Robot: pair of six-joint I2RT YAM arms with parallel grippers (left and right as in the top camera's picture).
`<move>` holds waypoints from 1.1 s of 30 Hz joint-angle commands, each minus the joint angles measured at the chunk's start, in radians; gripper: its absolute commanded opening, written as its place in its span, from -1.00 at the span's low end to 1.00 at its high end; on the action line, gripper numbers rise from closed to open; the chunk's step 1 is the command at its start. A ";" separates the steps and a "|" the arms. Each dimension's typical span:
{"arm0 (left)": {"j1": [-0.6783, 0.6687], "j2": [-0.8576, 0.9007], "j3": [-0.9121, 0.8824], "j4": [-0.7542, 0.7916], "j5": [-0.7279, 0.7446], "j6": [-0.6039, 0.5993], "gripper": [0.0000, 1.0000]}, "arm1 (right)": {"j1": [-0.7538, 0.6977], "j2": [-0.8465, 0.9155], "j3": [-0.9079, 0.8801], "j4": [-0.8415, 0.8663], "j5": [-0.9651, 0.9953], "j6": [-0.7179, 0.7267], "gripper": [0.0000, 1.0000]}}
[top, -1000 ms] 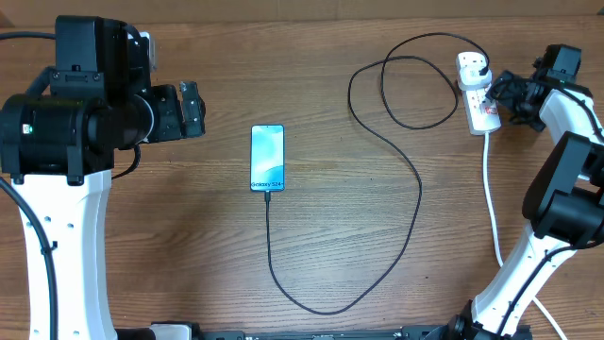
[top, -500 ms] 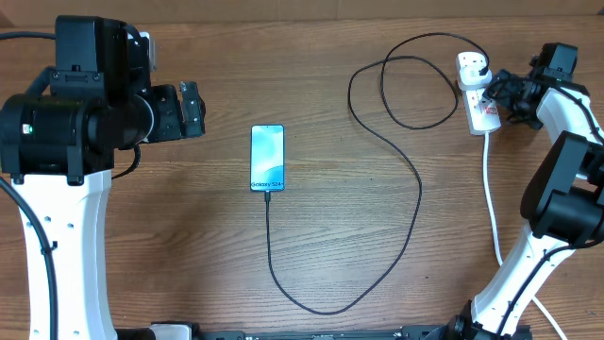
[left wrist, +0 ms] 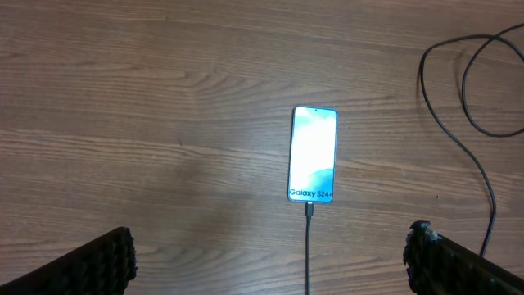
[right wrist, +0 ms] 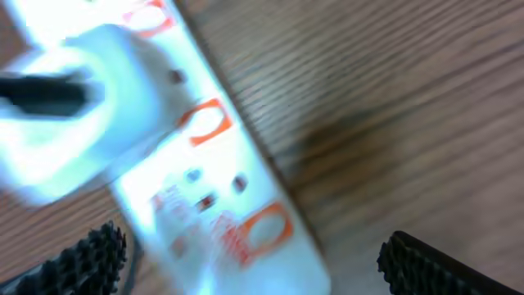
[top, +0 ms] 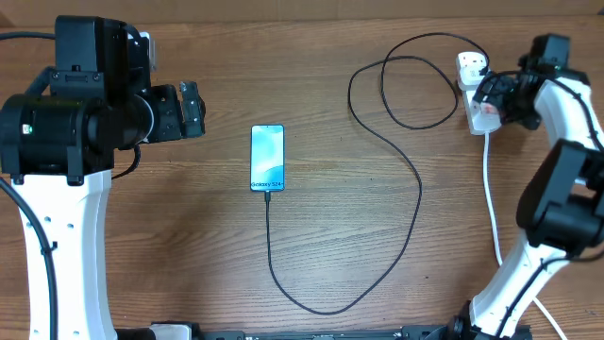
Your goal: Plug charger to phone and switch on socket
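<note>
The phone (top: 267, 158) lies screen-up mid-table, its light-blue screen lit; it also shows in the left wrist view (left wrist: 313, 153). The black charger cable (top: 415, 179) is plugged into the phone's near end, loops across the table and ends in a white plug (top: 471, 64) seated in the white socket strip (top: 478, 106). My right gripper (top: 494, 97) hovers open right over the socket strip (right wrist: 221, 197), which fills the blurred right wrist view between the fingers. My left gripper (top: 192, 109) is open and empty, left of the phone.
The socket's thick white cord (top: 493, 208) runs down the right side toward the front edge. The cable loop (top: 311, 302) reaches near the front edge.
My right gripper has moved left and now sits over the socket strip. The left arm, phone and cable have not moved.
</note>
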 commanded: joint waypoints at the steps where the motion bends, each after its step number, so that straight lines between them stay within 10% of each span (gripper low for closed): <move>1: 0.005 0.006 0.011 0.002 -0.010 0.004 0.99 | 0.005 -0.219 0.100 -0.063 0.015 -0.008 1.00; 6: 0.005 0.006 0.011 0.002 -0.010 0.004 0.99 | 0.051 -0.433 0.127 -0.239 -0.051 -0.009 0.99; 11: 0.005 0.006 0.011 0.002 -0.010 0.004 0.99 | 0.112 -0.611 0.127 -0.383 -0.177 -0.009 0.50; 18: 0.005 0.006 0.011 0.002 -0.009 0.004 0.99 | 0.176 -0.823 0.127 -0.621 -0.187 -0.008 1.00; 33: 0.005 0.006 0.011 0.002 -0.010 0.004 0.99 | 0.180 -1.108 0.127 -0.899 -0.260 -0.013 1.00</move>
